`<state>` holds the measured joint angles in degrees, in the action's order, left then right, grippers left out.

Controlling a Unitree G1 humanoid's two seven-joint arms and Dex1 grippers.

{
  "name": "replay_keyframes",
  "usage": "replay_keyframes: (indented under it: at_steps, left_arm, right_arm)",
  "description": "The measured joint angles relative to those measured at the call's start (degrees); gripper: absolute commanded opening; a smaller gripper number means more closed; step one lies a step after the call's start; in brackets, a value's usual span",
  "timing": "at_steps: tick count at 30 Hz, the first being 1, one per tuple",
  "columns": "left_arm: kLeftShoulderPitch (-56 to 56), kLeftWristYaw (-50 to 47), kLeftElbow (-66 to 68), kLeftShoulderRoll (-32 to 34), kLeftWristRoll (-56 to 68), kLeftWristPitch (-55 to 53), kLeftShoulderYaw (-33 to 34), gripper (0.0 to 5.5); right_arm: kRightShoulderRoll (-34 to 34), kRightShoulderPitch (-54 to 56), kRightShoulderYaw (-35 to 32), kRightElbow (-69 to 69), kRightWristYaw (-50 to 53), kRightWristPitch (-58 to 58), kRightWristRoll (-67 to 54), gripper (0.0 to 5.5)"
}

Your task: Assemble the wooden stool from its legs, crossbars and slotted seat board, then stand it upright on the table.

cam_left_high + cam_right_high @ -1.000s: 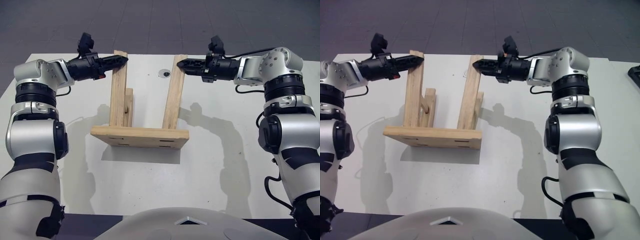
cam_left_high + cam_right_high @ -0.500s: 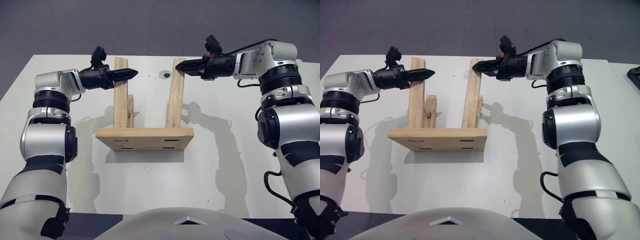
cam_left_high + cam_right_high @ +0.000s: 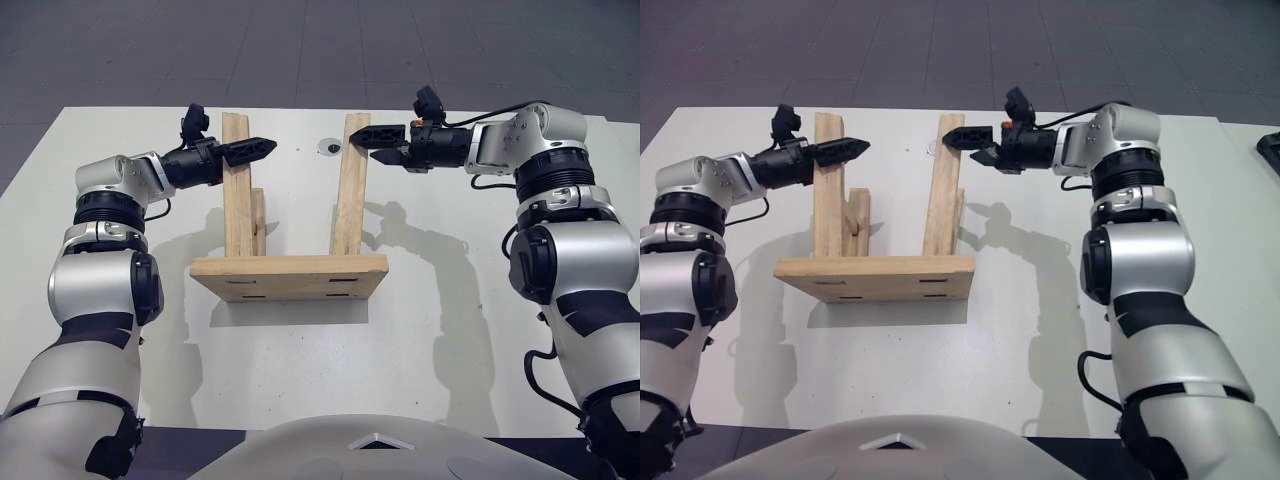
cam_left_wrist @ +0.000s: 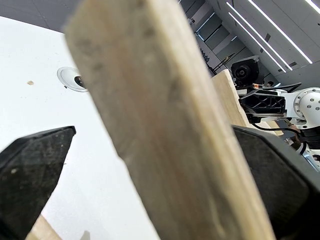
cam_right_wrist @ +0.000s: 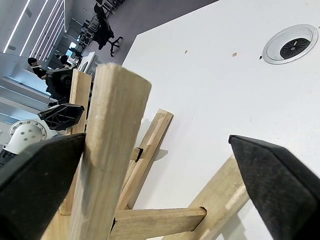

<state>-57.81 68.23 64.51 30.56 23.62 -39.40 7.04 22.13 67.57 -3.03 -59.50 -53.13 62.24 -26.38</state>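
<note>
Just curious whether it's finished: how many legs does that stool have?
4: upper left leg and upper right leg on top; lower left leg and lower right leg behind them, partly hidden.

The left arm rose along the left edge of the frame, bent at the elbow, its forearm turned inward and lying level across the upper left. The left hand pointed toward the centre, its fingers set apart. The right arm mirrored it on the right edge, elbow bent and forearm reaching inward across the upper right. The right hand pointed toward the centre at about the same height as the left, its fingers spread wide. The two hands faced each other tip to tip, well apart.
</note>
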Motion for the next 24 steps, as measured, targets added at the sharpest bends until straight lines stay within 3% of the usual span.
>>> replay_keyframes:
  at_steps: [13,24]
  left_arm:
    - [0.0,-0.5,0.7,1.1,-0.1,-0.9,6.0,5.40]
    - [-1.5,0.5,0.0,2.1,-0.2,-0.7,7.1,5.40]
  right_arm:
    - [-1.7,-1.3,-5.6,-0.4,2.5,-0.4,0.0,5.38]
    - [-1.8,-1.5,-7.7,-0.7,3.6,-0.9,0.1,5.38]
